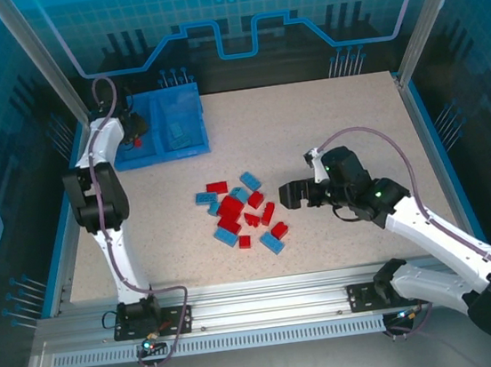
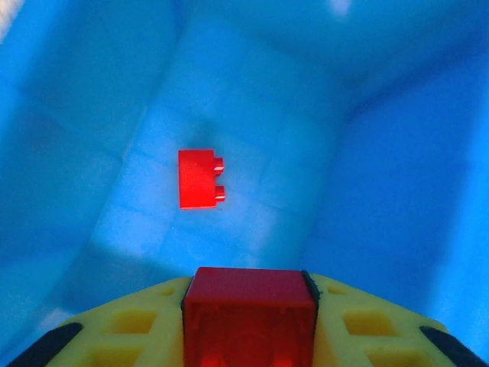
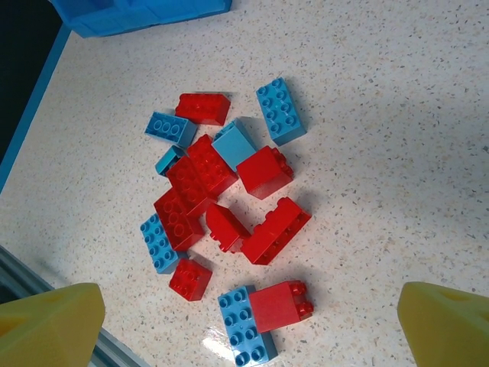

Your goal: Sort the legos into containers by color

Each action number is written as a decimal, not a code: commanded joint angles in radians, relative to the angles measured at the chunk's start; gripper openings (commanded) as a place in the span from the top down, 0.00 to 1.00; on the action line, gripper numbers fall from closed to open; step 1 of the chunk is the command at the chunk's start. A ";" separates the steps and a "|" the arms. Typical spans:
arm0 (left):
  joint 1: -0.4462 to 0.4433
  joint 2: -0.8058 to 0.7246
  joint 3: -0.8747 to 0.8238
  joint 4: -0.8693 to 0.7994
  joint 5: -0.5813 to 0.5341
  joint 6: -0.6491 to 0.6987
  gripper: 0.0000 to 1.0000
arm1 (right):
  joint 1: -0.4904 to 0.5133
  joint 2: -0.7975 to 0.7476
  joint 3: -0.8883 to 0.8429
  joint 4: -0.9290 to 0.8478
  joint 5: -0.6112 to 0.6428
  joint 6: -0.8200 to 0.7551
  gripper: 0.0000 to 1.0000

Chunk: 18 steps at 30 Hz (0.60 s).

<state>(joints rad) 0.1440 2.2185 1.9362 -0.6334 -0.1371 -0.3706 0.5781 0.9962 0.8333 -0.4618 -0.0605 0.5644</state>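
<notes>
My left pincer (image 2: 248, 302) grips a small red plastic brick (image 2: 249, 329) inside the blue plastic bin (image 2: 382, 191) (another red brick (image 2: 199, 178) lies there); my right pincer (image 1: 294, 195) gapes wide.

Beneath the right gripper (image 1: 294, 195) lies a speckled beige table top (image 1: 354, 116), spreading wide on every side of it. A blue rim (image 1: 63, 246) edges the table far across from the gripper's fingertips. Well beyond it stand clear enclosure panels (image 1: 233, 6) printed with a blue grid and gear, held by aluminium posts (image 1: 426, 13). Aluminium rails (image 1: 270, 310) line the near edge. Soft light falls pale on the table near the gripper.
</notes>
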 commanded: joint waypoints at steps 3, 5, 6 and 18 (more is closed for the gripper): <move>0.015 0.065 0.087 -0.070 0.045 -0.073 0.55 | 0.015 -0.032 0.014 -0.038 0.014 -0.001 0.00; 0.016 0.056 0.084 -0.069 0.047 -0.076 0.53 | 0.015 -0.040 0.013 -0.043 0.020 -0.001 0.00; 0.015 0.042 0.074 -0.062 0.048 -0.078 0.52 | 0.015 -0.043 0.012 -0.043 0.025 -0.001 0.00; -0.021 -0.509 -0.434 0.197 0.158 -0.232 0.54 | 0.019 0.117 0.078 0.044 0.024 -0.082 0.00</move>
<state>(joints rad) 0.1474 1.9068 1.6077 -0.5465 -0.0380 -0.5243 0.5846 1.0573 0.8474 -0.4599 -0.0402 0.5358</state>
